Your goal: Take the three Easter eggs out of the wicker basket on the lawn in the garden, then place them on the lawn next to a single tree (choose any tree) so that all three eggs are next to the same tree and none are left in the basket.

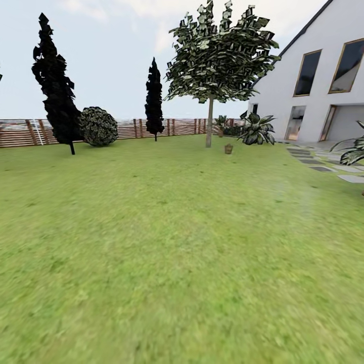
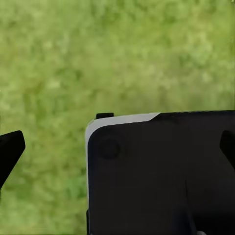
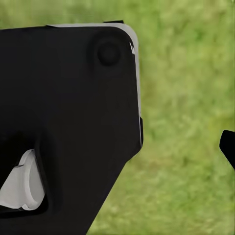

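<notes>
Green lawn point(image 1: 167, 242) (slat fence point(image 1: 131, 129) behind), pale-trunked tree point(image 1: 209, 124) far off; hands' openness unclear.

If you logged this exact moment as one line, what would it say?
phase: crossing lawn | wicker basket: far ahead, beside tree | eggs: too small to tell | left gripper: open, empty

White house point(image 1: 323, 96) w/ paving point(image 1: 323, 167), fence point(image 1: 151, 129), round shrub point(image 1: 97, 126).
</notes>
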Controlling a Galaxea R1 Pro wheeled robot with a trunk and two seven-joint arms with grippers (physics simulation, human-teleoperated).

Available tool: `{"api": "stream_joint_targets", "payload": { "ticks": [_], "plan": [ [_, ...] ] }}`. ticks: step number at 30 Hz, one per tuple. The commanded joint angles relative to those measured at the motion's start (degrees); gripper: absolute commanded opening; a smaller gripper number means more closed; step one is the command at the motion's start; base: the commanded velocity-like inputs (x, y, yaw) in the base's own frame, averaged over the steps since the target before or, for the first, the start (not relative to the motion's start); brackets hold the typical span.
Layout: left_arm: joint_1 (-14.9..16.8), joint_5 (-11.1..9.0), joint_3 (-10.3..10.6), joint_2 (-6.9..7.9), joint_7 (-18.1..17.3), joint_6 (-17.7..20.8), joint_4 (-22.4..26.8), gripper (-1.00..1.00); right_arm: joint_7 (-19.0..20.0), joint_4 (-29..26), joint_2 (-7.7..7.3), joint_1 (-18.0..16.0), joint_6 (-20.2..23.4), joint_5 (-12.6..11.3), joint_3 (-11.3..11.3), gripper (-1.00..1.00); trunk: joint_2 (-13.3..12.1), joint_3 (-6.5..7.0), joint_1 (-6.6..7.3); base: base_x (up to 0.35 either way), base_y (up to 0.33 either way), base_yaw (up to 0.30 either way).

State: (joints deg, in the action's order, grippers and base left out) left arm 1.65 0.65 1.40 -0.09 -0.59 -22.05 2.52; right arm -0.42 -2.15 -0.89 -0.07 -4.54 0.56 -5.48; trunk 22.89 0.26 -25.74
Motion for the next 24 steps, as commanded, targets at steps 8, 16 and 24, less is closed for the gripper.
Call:
{"api": "stream_joint_targets", "payload": {
  "ticks": [8, 16, 24],
  "plan": [
    [0.02, 0.06, 0.1, 0.0, 0.0, -0.19, -0.06, 1.0, -0.02, 0.04, 0.01, 0.0, -0.21, 0.06, -0.44, 1.0, 0.03, -0.01, -0.04, 0.261, 0.0, 0.0],
    [0.02, 0.06, 0.1, 0.01, 0.0, -0.19, -0.06, 1.0, -0.02, 0.04, 0.01, 0.0, -0.21, 0.06, -0.47, 1.0, 0.03, -0.01, -0.04, 0.261, 0.0, 0.0],
    [0.02, 0.06, 0.1, 0.0, -0.01, -0.19, -0.06, 1.0, -0.02, 0.04, 0.01, 0.0, -0.21, 0.06, -0.42, 1.0, 0.03, -0.01, -0.04, 0.261, 0.0, 0.0]
  ]
}}
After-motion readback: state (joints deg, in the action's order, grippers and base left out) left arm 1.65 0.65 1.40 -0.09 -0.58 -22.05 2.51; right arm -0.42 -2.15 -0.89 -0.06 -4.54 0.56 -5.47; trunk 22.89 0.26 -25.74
